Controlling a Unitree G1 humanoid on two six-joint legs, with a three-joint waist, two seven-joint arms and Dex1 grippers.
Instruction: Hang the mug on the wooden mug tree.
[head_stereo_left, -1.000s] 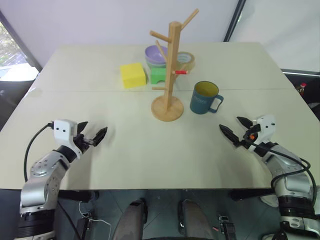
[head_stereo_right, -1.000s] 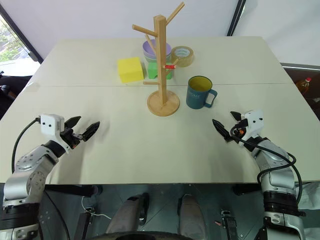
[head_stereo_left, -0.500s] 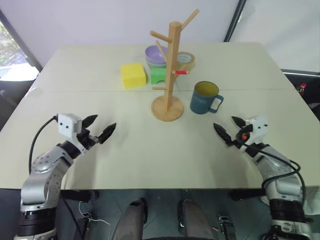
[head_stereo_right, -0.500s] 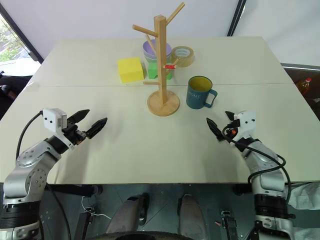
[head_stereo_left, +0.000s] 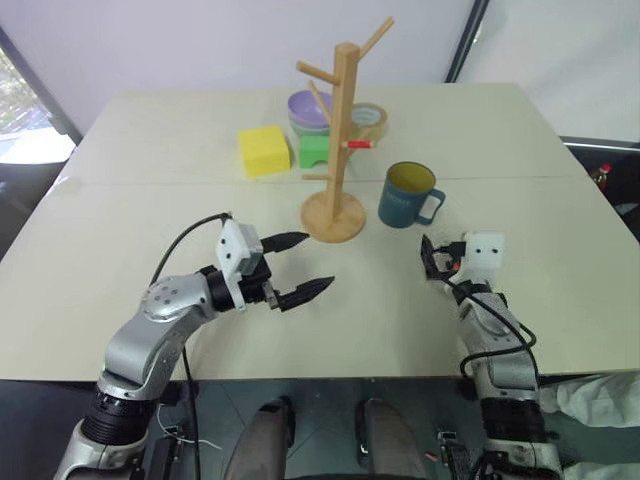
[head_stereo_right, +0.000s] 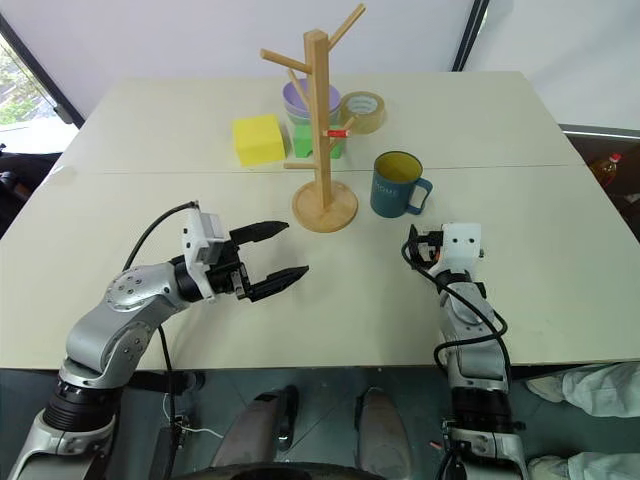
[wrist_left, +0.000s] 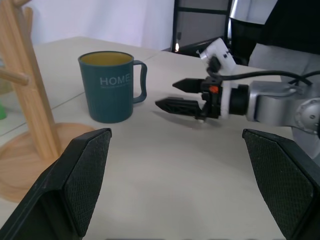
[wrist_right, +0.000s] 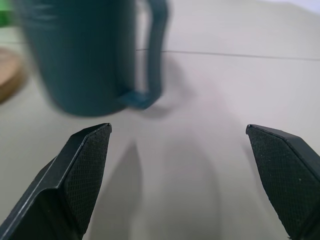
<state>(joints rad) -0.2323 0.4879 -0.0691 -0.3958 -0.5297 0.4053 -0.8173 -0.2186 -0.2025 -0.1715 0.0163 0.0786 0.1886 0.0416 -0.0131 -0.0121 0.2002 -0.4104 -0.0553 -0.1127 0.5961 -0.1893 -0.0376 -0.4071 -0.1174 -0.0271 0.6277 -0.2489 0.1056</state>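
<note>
The mug (head_stereo_left: 407, 196) stood untouched on the desk (head_stereo_left: 150, 150) just right of the wooden mug tree (head_stereo_left: 338, 140), nothing yet hung, while the right hand (wrist_left: 182, 95) gaped empty near its handle and the left hand (head_stereo_left: 297, 268) hovered open nearby.

I can read one word: "HOME", in pale capitals on the side of the mug (wrist_left: 111, 86), which stands on the table just right of the mug tree (head_stereo_left: 338, 140). I can make out no other lettering, labels or numbers anywhere.
</note>
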